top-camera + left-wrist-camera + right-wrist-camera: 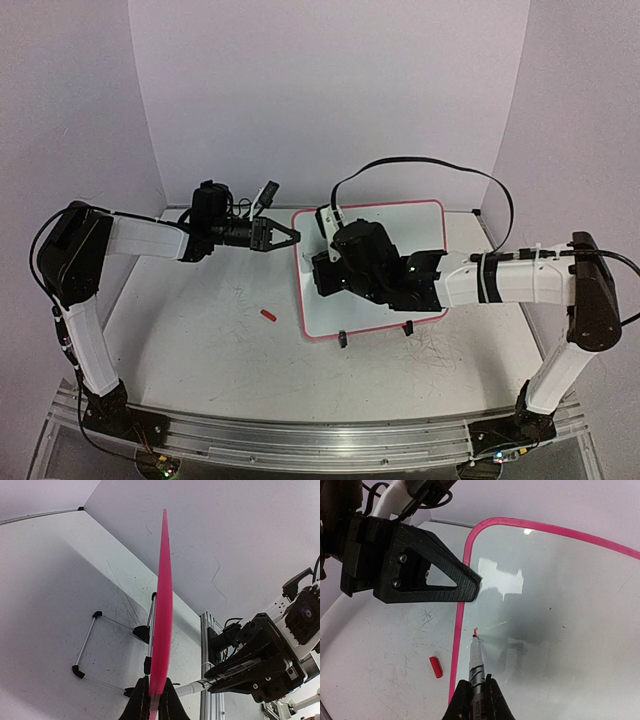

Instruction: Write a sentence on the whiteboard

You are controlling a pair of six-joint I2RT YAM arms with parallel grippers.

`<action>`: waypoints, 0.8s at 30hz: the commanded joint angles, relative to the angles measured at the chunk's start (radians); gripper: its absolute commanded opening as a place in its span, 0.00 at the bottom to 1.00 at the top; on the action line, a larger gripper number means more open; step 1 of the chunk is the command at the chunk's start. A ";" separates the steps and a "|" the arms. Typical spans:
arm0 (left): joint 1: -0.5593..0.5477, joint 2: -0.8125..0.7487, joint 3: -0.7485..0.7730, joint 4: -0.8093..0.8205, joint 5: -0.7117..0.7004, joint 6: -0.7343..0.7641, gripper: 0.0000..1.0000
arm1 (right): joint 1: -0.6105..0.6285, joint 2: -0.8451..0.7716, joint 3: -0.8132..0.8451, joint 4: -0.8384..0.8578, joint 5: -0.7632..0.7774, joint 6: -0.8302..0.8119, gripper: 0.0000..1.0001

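Here, scuffed white table (200,340), lilac walls (330,80), whiteboard (412,224), red marker (477,662)

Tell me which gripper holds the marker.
The right gripper: the marker sits between its fingers, red tip at the whiteboard. The left gripper instead clamps the whiteboard's edge.

Robot lab: white backdrop (330,100), aluminium mounting rail (300,440).
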 commanded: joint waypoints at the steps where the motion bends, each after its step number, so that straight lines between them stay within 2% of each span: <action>1: -0.009 -0.041 0.005 0.017 0.032 -0.022 0.00 | 0.000 0.004 -0.012 -0.023 0.019 0.025 0.00; 15: -0.009 -0.042 0.003 0.017 0.031 -0.020 0.00 | 0.015 -0.010 -0.067 -0.031 0.004 0.076 0.00; 24: -0.009 -0.044 0.002 0.018 0.031 -0.020 0.00 | 0.016 -0.064 -0.026 0.002 -0.008 0.060 0.00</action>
